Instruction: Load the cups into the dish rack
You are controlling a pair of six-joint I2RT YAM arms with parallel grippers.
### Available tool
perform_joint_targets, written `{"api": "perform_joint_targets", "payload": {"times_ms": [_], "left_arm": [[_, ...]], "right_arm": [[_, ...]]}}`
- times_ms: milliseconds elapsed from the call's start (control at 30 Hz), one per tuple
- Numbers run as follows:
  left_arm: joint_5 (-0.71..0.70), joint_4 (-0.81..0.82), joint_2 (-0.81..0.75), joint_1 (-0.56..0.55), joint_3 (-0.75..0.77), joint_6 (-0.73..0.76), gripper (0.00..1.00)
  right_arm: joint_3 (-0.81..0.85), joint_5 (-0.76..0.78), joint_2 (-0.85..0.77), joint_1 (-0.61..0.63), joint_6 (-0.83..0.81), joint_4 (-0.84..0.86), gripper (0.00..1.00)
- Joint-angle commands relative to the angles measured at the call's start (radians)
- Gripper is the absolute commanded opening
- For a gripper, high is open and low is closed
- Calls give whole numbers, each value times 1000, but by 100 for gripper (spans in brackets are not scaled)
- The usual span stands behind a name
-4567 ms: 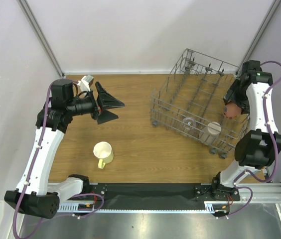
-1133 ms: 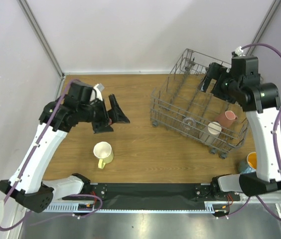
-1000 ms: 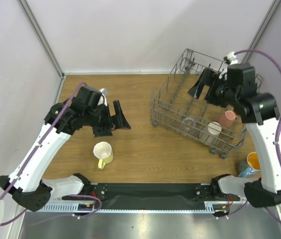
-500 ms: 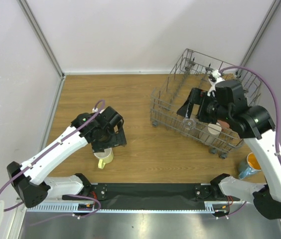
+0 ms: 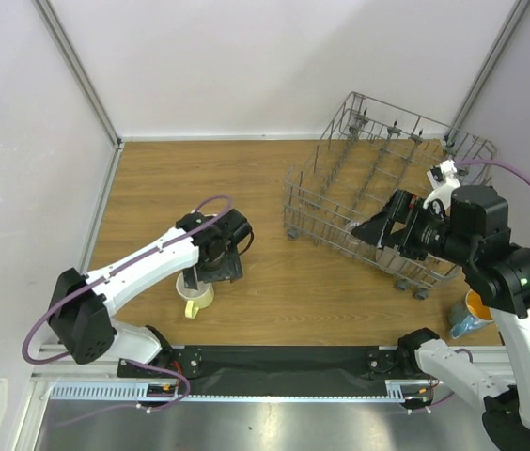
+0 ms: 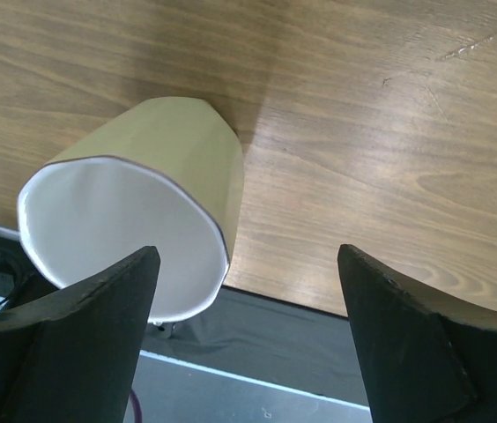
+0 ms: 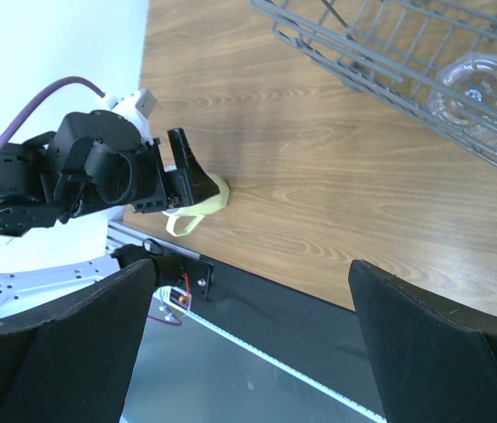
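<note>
The pale yellow handled mug stands upright near the table's front edge. My left gripper is open just above it. In the left wrist view the mug sits by the left finger, its rim partly between the jaws, untouched. My right gripper is open and empty above the grey wire dish rack's near side. The small clear glass sits in the rack. The pink mug and the beige cup are hidden behind my right arm. The right wrist view also shows the yellow mug.
A blue tumbler with an orange inside stands at the front right, past the rack's corner, partly behind my right arm. The black base strip runs along the table's near edge, close to the yellow mug.
My left gripper has moved mainly down to just over the yellow mug. My right gripper left the pink mug in the rack and drew back toward the near side.
</note>
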Motion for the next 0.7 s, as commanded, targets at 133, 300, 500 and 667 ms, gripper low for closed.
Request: {"api": "perform_joint_targets", "payload": {"times_ms": [133, 300, 500, 667], "left_arm": [[-23, 95, 49, -1, -36, -12, 78], [-35, 135, 57, 19, -80, 5, 67], [-40, 137, 90, 29, -80, 34, 49], [-49, 109, 86, 37, -62, 34, 16]], "right_arm": [[72, -33, 47, -17, -61, -52, 100], [86, -26, 69, -24, -73, -78, 100], [85, -21, 73, -37, -88, -94, 100], [63, -23, 73, -49, -97, -97, 100]]}}
